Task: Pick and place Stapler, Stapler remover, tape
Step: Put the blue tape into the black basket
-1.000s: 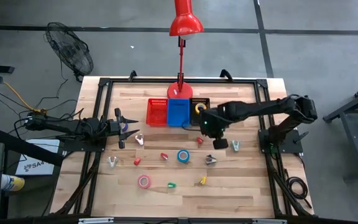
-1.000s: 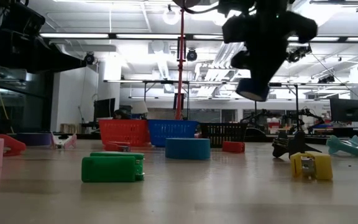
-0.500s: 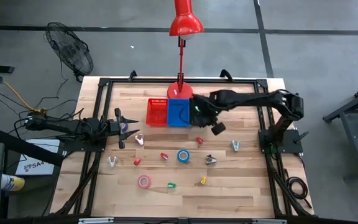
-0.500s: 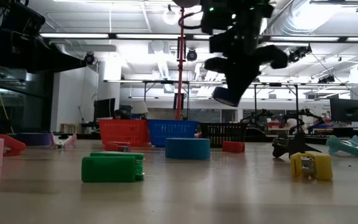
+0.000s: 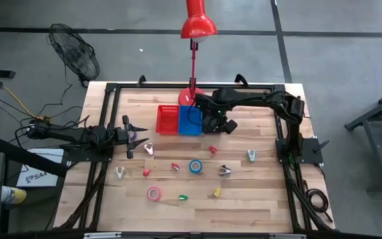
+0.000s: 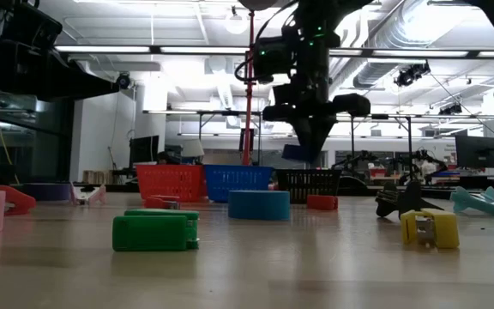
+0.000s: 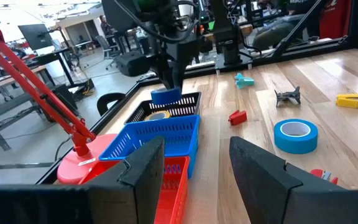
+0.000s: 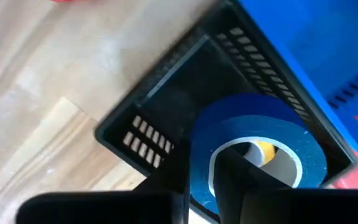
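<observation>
Right gripper [image 8: 201, 186] has swung up from mid-table to the black bin [image 8: 166, 93] at top centre, clamped on a blue tape [image 8: 253, 143], so next it just lets go; left gripper [image 7: 191, 168] sits half-open at left.

The right arm reaches in from the table's right edge toward the middle of the far edge, its wrist bent downward and its gripper [image 5: 212, 123] hanging above the table, fingers [image 8: 229, 177] pinched on the wall of a blue roll of tape [image 8: 253, 146]. The left arm lies low and outstretched along the table's left edge, its gripper [image 5: 130, 137] pointing toward the middle of the table with both fingers [image 7: 145, 171] parted and nothing between them.
</observation>
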{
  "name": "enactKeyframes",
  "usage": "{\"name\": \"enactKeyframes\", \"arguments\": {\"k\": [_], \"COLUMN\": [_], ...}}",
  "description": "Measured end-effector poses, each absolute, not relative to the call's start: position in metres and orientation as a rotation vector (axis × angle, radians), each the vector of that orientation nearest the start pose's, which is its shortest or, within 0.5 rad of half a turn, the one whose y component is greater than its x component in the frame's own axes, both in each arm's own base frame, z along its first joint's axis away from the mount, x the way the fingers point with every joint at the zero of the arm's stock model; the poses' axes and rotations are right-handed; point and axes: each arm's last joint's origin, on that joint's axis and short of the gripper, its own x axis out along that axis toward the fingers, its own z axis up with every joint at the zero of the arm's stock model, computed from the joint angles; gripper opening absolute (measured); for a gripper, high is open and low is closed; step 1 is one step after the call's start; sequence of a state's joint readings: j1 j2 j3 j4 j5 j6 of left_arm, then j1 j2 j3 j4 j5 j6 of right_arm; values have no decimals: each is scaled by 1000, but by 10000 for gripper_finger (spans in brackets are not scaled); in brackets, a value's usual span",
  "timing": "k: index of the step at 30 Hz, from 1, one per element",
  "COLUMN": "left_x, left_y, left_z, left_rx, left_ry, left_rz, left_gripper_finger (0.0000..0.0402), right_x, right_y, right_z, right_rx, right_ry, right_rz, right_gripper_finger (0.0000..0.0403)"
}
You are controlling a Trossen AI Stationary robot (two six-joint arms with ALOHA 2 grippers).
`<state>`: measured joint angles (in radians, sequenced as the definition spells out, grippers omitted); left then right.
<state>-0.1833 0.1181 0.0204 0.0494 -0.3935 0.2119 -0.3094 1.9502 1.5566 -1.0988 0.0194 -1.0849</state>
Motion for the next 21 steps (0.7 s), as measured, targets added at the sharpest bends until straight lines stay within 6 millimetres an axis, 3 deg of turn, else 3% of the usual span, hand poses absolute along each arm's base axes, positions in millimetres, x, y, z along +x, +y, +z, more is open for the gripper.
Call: {"name": "enactKeyframes", "arguments": {"k": [10, 21], "left_x": [102, 102], "left_y": [-8, -8], "left_z": [166, 166], "left_rx": [226, 226], "left_ry": [71, 72], "left_rz": [204, 203], "left_gripper_finger": [179, 179], "right_x": [358, 357], "right_y": [-116, -117], "right_z": [201, 201], "right_rx": [-637, -762], "right_ry": [1461, 1448], "right_rz": [611, 725], "right_gripper_finger": [33, 35]}}
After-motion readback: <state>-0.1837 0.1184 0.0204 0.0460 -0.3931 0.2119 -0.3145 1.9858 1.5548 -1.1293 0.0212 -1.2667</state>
